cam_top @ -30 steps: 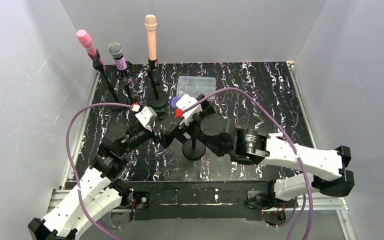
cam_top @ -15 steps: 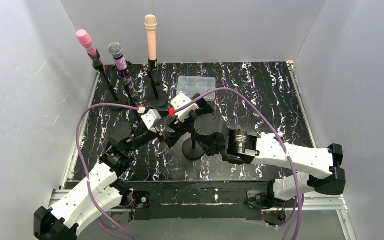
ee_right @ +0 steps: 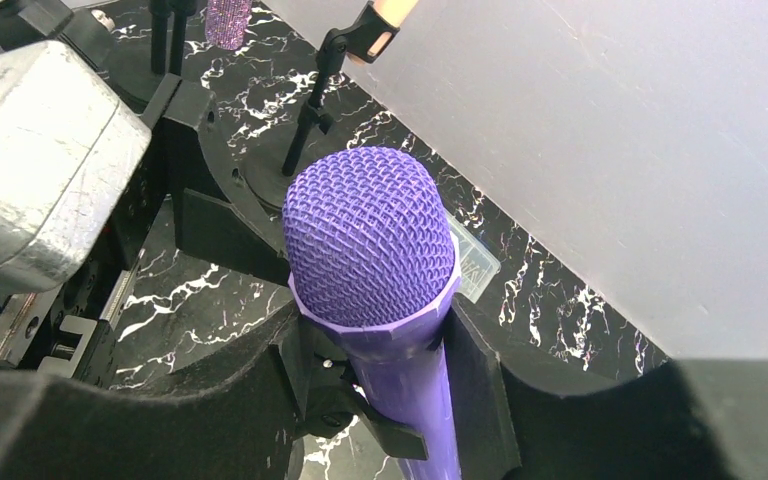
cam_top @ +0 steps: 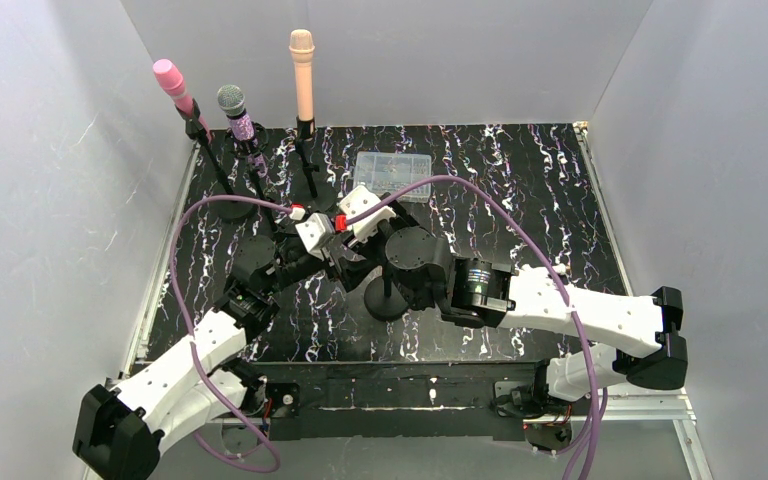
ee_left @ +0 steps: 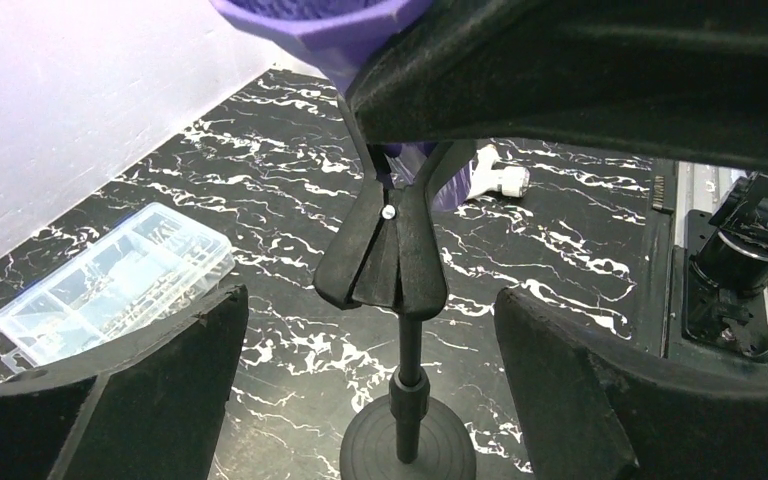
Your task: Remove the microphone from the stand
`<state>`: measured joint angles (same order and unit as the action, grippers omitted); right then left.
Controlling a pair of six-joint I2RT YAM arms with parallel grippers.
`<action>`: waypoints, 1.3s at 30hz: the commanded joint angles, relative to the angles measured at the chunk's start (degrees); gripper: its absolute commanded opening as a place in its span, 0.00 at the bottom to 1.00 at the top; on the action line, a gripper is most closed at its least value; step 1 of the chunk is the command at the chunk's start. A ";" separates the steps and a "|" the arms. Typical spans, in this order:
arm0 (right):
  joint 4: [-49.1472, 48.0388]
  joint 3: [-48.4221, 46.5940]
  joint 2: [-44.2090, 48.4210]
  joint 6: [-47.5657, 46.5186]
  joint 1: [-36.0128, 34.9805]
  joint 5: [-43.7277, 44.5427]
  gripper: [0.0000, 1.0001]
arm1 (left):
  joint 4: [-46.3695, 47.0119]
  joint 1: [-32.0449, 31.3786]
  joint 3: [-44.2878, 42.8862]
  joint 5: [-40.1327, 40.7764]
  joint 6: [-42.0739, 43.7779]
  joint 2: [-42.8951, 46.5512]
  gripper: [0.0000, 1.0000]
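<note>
Right gripper (ee_right: 390, 400) has narrowed around purple microphone (ee_right: 370, 240).

Black marbled table (cam_top: 520, 200) holds four microphone stands (cam_top: 387, 300) and a clear box (cam_top: 392, 168).

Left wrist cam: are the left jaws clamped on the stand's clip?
No, the left jaws stand wide apart on either side of the clip, with a visible gap on each side.

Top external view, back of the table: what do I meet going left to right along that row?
pink microphone → grey-headed glittery purple microphone → peach microphone → clear plastic compartment box
</note>
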<state>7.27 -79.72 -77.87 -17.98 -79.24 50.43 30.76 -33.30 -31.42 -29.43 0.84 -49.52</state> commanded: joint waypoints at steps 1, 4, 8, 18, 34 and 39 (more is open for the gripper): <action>-1.93 -0.67 0.60 1.54 -0.03 0.19 0.44 | 4.08 -0.06 -1.59 -1.79 -0.11 -0.56 0.91; -2.11 -0.70 0.71 1.63 -0.03 -0.07 0.39 | 4.55 -0.01 -1.78 -2.43 -0.23 -1.30 0.89; -2.43 -0.74 0.77 1.48 -0.03 -0.16 0.36 | 5.58 -0.01 -2.08 -3.63 -0.40 -2.05 0.85; -2.26 -0.81 0.57 1.59 -0.03 -0.31 0.35 | 6.86 -0.01 -2.83 -4.62 -2.33 -2.31 0.78; -1.89 -1.45 1.18 1.78 -0.02 0.27 0.31 | 6.04 -0.01 -3.03 -5.48 -2.25 -4.32 0.00; -0.27 -3.41 1.55 2.73 -0.01 1.53 0.28 | 4.67 -0.01 -3.10 -4.93 -1.56 -3.81 0.00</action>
<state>7.51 -79.77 -77.84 -16.71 -79.13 50.52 36.73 -33.15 -32.77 -34.17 -2.35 -53.80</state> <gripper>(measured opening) 0.544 0.283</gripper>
